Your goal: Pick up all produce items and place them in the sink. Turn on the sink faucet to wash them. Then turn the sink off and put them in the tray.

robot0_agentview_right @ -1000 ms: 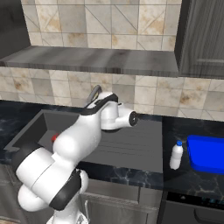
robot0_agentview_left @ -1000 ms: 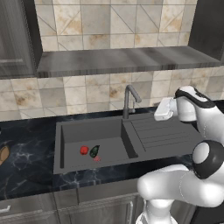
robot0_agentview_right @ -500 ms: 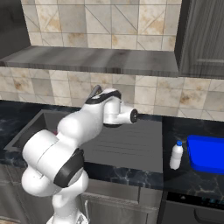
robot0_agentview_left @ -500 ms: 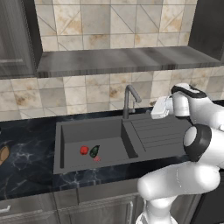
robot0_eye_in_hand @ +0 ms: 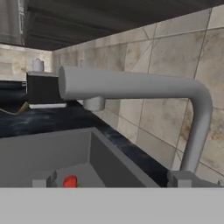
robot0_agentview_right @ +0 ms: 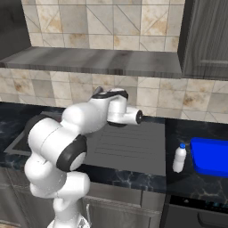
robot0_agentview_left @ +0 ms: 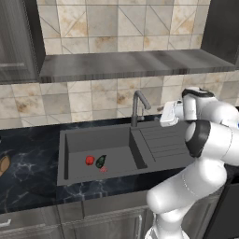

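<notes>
In the left base view, the dark grey sink [robot0_agentview_left: 74, 140] holds the produce items on its floor: a red ball [robot0_agentview_left: 89, 160] and a dark green-black oval [robot0_agentview_left: 100, 161] side by side, with a small pinkish-red piece in front of them. The sink faucet [robot0_agentview_left: 137, 105] rises at the basin's back edge. My gripper [robot0_agentview_left: 162, 116] hovers just right of the spout, above the drainboard [robot0_agentview_left: 161, 142], open and empty. In the hand view, the faucet's bent spout [robot0_eye_in_hand: 131, 85] crosses close in front, above my spread fingertips [robot0_eye_in_hand: 179, 178], and the red ball [robot0_eye_in_hand: 70, 181] lies below. The blue tray [robot0_agentview_right: 211, 156] sits on the counter at far right.
A white bottle [robot0_agentview_right: 179, 158] stands between the drainboard and the tray. A tan-brown oblong item [robot0_agentview_left: 3, 164] lies on the counter far left of the sink. A shelf [robot0_agentview_left: 130, 63] overhangs the tiled wall above the faucet. A dark box [robot0_eye_in_hand: 43, 89] sits on the far counter.
The hand has crept left toward the faucet while the elbow swung up and around. The gripper stays open. The produce in the basin has not moved.
</notes>
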